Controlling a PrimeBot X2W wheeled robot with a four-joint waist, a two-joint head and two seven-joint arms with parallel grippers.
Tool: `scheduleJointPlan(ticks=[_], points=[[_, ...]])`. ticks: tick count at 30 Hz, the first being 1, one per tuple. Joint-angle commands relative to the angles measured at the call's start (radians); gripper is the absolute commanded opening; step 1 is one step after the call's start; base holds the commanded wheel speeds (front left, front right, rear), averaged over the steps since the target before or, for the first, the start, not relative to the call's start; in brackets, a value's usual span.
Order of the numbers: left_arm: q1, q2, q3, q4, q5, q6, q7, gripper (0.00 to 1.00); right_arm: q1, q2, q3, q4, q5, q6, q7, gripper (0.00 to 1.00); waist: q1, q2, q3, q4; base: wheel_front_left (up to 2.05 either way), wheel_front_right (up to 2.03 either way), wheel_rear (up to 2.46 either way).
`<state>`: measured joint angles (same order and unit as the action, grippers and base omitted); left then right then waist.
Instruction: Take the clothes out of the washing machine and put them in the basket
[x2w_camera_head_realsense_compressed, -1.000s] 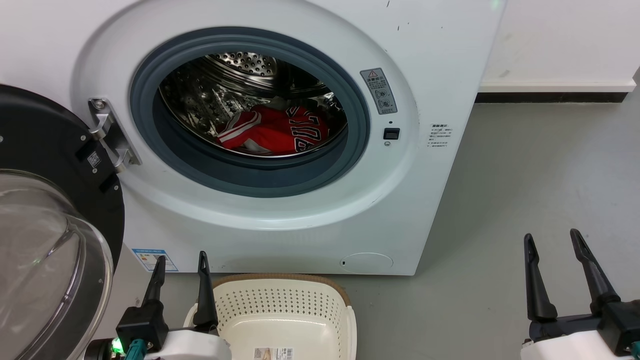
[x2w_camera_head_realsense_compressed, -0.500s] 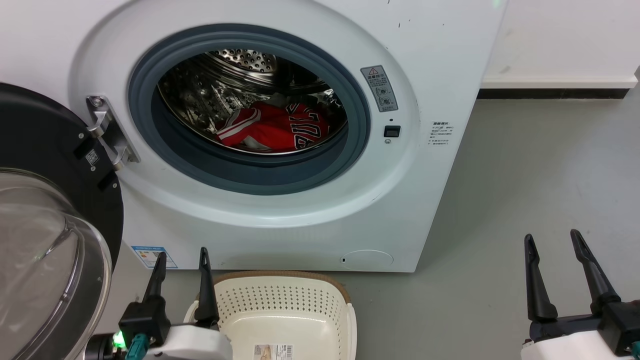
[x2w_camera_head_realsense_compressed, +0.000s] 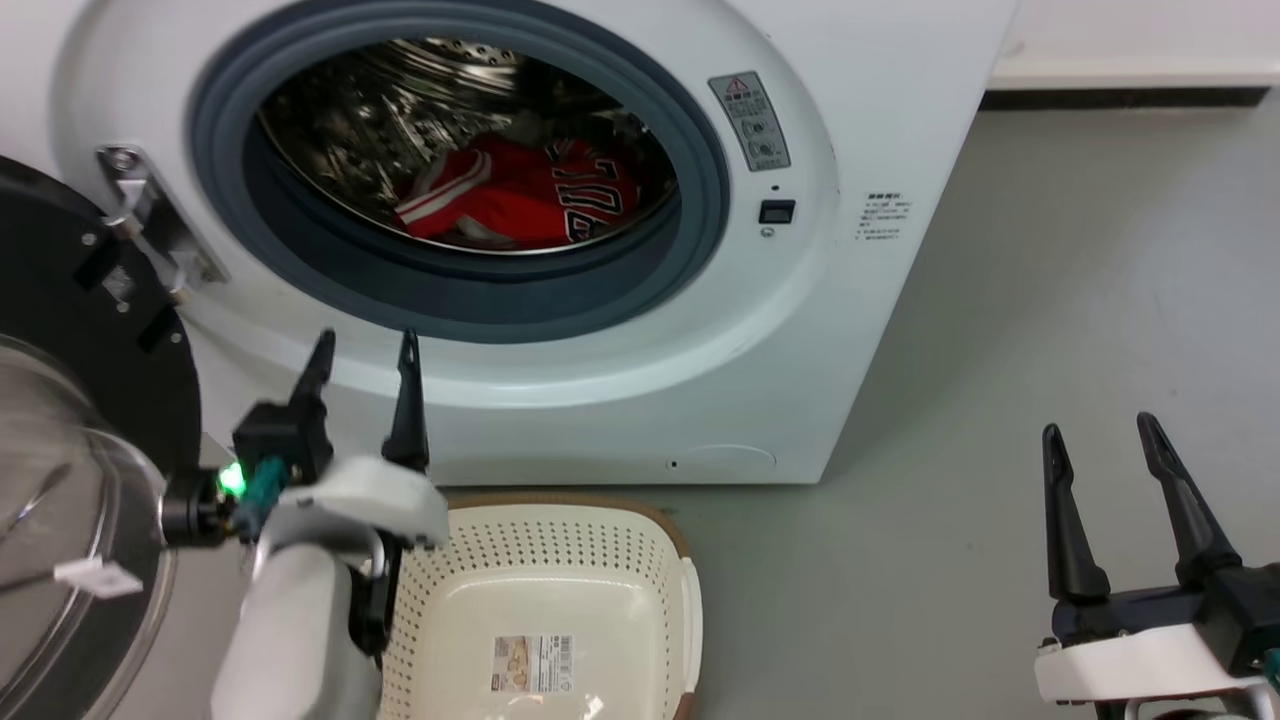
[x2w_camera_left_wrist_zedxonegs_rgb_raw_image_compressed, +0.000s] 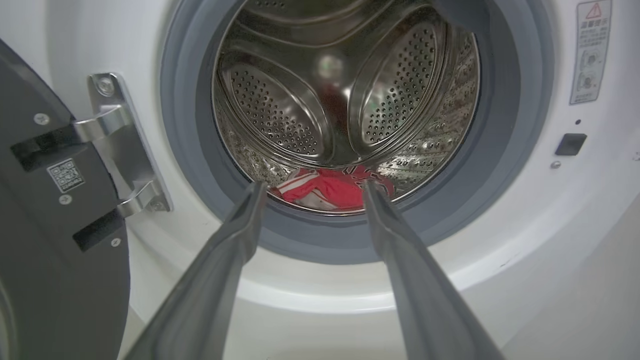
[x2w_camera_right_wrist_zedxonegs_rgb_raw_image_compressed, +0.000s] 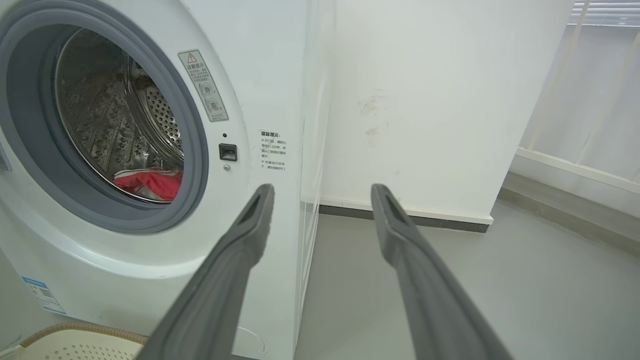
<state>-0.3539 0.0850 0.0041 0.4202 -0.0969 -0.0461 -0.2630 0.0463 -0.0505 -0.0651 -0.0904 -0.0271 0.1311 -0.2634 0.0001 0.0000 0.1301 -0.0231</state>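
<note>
Head view: nearest, the oval cream plastic basket (x2w_camera_head_realsense_compressed: 560, 545) with brown rim stands on the grey floor (x2w_camera_head_realsense_compressed: 1000, 300). The left gripper (x2w_camera_head_realsense_compressed: 365, 342) is just beside it, fingers spread, holding nothing; the right gripper (x2w_camera_head_realsense_compressed: 1097, 428), well apart, is likewise spread and empty. Farther back, the red jersey clothes (x2w_camera_head_realsense_compressed: 520, 190) lie in the steel drum (x2w_camera_head_realsense_compressed: 390, 100) of the large white front-loading washing machine (x2w_camera_head_realsense_compressed: 850, 150).

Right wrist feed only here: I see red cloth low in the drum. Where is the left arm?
Observer: The left gripper hovers before the washing machine, outside the opening, jaws open and empty, aimed at the clothes.
Operator: Anything in the basket?
Observer: No clothes; the basket has a label on its floor.
Operator: And the door?
Observer: The door stands swung open on the robot's left.
</note>
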Motion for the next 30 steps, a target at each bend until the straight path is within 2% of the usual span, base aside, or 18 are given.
scheduleJointPlan(ticks=[1,7,13,20,27,30], points=[[-0.05,0.013,-0.002,0.036,0.014,-0.006,-0.003,1.0,-0.019,0.001,0.001,-0.006,0.003,-0.001,-0.002,1.0,-0.0001,0.0,0.037,-0.023,0.0,0.0,0.0],[-0.285,0.064,-0.023,0.277,0.039,-0.027,-0.002,1.0,-0.074,0.001,0.003,-0.014,0.014,-0.001,-0.002,1.0,-0.0001,0.0,0.134,-0.07,0.0,0.0,0.0],[-0.51,0.114,-0.048,0.449,0.062,-0.037,0.038,1.0,-0.127,0.001,0.002,-0.023,0.03,-0.001,-0.002,1.0,-0.0001,0.0,0.245,-0.116,0.0,0.0,0.0],[-0.744,0.189,-0.074,0.573,0.085,-0.049,0.114,1.0,-0.19,0.001,0.009,-0.036,0.057,-0.001,-0.002,1.0,-0.0001,0.0,0.364,-0.168,0.0,0.0,0.0],[-0.948,0.271,-0.096,0.674,0.084,-0.07,0.255,1.0,-0.248,0.002,0.013,-0.054,0.087,-0.001,-0.002,1.0,-0.0001,0.0,0.48,-0.219,0.0,0.0,0.0],[-1.019,0.288,-0.11,0.701,0.077,-0.077,0.303,1.0,-0.264,0.001,0.016,-0.058,0.103,-0.001,-0.002,1.0,-0.0001,0.0,0.525,-0.234,0.0,0.0,0.0]])
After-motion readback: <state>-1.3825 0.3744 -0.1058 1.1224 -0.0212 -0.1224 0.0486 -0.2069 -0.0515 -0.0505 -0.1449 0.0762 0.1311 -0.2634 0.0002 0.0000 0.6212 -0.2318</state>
